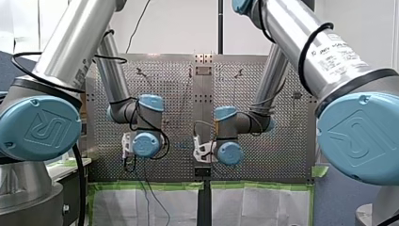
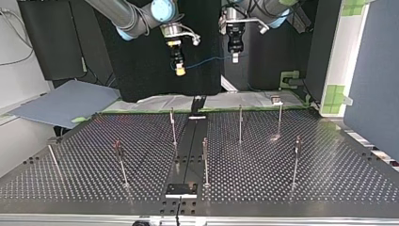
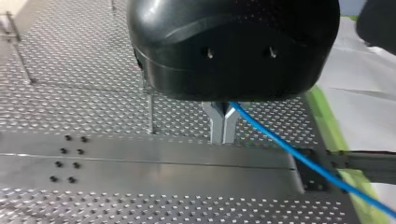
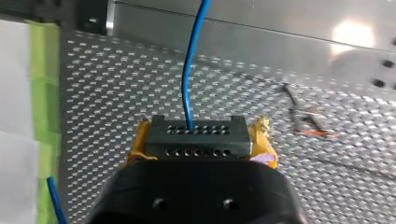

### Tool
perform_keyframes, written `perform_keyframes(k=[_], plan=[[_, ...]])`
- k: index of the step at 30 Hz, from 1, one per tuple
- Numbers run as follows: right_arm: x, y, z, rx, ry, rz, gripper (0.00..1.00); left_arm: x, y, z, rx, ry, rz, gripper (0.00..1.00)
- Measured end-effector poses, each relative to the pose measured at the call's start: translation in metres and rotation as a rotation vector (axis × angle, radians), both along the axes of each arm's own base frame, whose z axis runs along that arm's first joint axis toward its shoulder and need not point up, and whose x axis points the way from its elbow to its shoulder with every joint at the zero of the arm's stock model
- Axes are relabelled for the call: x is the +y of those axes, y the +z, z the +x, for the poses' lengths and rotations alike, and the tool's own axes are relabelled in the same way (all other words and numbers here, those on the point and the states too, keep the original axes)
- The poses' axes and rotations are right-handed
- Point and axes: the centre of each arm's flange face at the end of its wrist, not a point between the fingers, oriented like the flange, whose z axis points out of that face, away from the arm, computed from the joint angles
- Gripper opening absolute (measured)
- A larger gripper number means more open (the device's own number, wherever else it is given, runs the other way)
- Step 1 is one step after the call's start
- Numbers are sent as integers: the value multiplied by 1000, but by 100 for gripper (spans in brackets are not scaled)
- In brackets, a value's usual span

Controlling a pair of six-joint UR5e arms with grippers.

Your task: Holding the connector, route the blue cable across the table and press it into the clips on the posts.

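High over the table's far edge in the top view, my right gripper [image 2: 179, 71] hangs left of my left gripper [image 2: 235, 57]. The blue cable [image 2: 207, 60] sags between them. In the right wrist view the yellow pads [image 4: 264, 140] of my right gripper [image 4: 196, 136] are shut on a black connector [image 4: 196, 133] with rows of holes; the blue cable [image 4: 189, 79] leaves its face. In the left wrist view the metal fingers [image 3: 215, 122] of my left gripper [image 3: 223, 139] are shut on the blue cable [image 3: 299, 158], which trails off to one side. Several thin posts [image 2: 240, 123] with clips stand below.
A smooth metal strip [image 2: 188, 146] runs down the middle of the perforated table, with a small black block [image 2: 181, 189] at its near end. Green tape and white sheets [image 2: 244, 100] line the far edge. A grey-blue sheet [image 2: 66, 101] lies at the top view's left.
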Motion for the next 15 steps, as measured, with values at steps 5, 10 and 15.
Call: perform_keyframes(k=[5,10,15], plan=[[-4,29,17,-48,13,-16,0,-1,18,11,-28,22,-24,0],[-14,59,30,-87,42,-34,0,-2,37,23,-57,60,-41,0],[-23,94,43,-135,81,-51,0,1,61,37,-88,116,-57,0]])
